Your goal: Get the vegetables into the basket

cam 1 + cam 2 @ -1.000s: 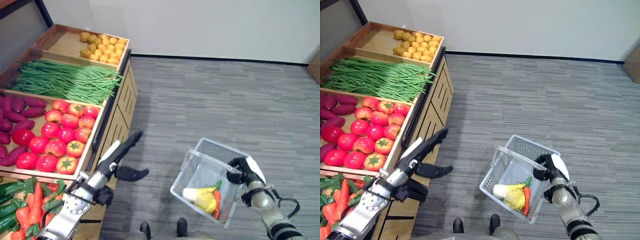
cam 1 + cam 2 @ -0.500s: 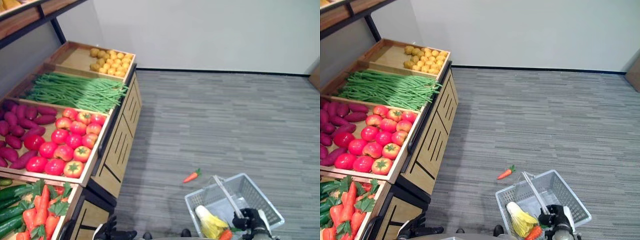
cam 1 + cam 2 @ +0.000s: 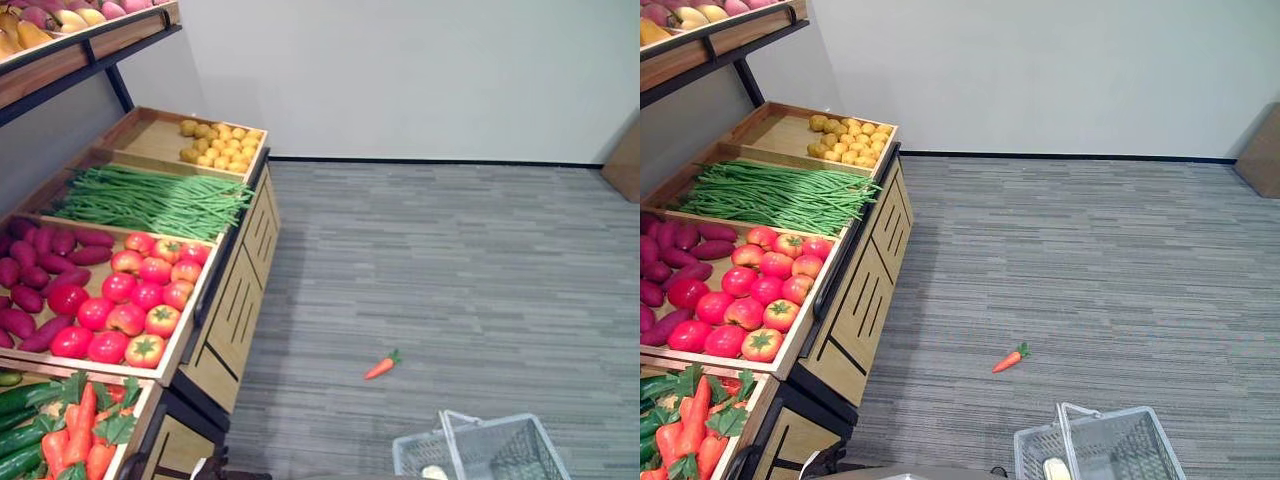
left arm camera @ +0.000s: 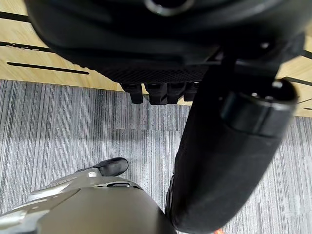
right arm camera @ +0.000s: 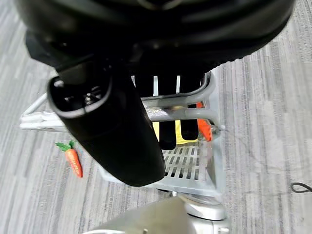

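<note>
right hand (image 5: 161,97) curled on handle of white wire basket (image 3: 1140,450) at 5 o'clock | yellow vegetable, orange carrot inside – partly done | small orange carrot (image 3: 1008,359) on grey floor (image 3: 1120,260) – left | left hand (image 4: 214,146) empty, fingers spread

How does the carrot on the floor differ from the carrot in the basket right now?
The carrot on the floor lies flat and alone on the grey carpet, outside the basket, fully in sight. The carrot in the basket sits inside beside a yellow vegetable, largely hidden behind the right hand, whose fingers curl round the basket's handle. Both are orange.
</note>
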{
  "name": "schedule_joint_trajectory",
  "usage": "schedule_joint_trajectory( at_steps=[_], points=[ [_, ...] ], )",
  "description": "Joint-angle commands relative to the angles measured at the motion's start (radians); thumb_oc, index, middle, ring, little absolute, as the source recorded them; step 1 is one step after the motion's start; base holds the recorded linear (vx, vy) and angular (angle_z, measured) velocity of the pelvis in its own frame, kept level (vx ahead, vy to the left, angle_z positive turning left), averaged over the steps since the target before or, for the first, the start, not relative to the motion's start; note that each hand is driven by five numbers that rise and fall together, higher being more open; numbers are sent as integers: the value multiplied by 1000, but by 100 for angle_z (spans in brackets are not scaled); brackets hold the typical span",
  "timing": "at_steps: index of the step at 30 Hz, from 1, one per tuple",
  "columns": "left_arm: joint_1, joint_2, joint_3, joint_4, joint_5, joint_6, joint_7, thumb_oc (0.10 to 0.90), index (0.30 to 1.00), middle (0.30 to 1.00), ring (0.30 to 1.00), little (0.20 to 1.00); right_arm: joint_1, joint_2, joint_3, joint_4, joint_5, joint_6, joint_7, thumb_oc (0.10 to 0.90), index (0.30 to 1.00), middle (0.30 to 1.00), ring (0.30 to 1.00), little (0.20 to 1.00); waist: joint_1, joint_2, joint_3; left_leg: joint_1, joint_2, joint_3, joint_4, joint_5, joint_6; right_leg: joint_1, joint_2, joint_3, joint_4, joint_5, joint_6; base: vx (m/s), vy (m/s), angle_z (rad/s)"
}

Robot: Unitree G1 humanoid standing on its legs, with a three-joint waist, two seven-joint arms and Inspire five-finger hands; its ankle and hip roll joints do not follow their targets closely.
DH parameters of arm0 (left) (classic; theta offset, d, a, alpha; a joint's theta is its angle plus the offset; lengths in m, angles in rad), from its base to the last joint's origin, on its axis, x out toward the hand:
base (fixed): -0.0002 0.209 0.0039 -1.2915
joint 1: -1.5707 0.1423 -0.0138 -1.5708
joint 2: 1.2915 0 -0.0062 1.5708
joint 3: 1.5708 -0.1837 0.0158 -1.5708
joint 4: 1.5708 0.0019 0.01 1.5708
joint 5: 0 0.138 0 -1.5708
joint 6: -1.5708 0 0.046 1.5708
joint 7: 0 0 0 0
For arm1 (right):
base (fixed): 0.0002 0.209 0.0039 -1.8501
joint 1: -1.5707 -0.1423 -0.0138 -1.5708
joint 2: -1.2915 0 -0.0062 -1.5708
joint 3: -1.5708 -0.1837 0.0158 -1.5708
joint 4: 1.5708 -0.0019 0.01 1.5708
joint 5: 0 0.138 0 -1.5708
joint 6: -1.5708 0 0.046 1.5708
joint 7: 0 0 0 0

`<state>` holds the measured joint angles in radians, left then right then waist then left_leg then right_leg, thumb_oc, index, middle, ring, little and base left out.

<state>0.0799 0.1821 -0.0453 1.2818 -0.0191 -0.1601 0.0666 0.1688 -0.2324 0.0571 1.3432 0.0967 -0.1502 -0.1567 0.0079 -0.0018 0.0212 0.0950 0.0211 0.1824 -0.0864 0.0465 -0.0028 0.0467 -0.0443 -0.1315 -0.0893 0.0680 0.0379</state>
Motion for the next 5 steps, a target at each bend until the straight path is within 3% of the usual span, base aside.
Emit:
schedule_joint_trajectory(
  at_steps=[1, 5],
  points=[
    [23, 4, -9, 61, 20, 14, -1, 900, 1000, 1000, 1000, 1000, -67, 36, 40, 23, 20, -29, 32, 400, 300, 300, 300, 300, -9, -51, 4, -24, 67, -8, -1, 2, -71, -6, -146, -40, 10, 53, 124, 0, 0, 0],
    [19, -4, -17, 66, 13, 18, -3, 900, 1000, 1000, 1000, 1000, -63, 39, 45, 31, 19, -23, 31, 400, 300, 300, 300, 300, -11, -48, 5, -25, 67, -12, -1, 3, -72, -3, -146, -44, 12, 50, 124, 0, 0, 0]
  ],
)
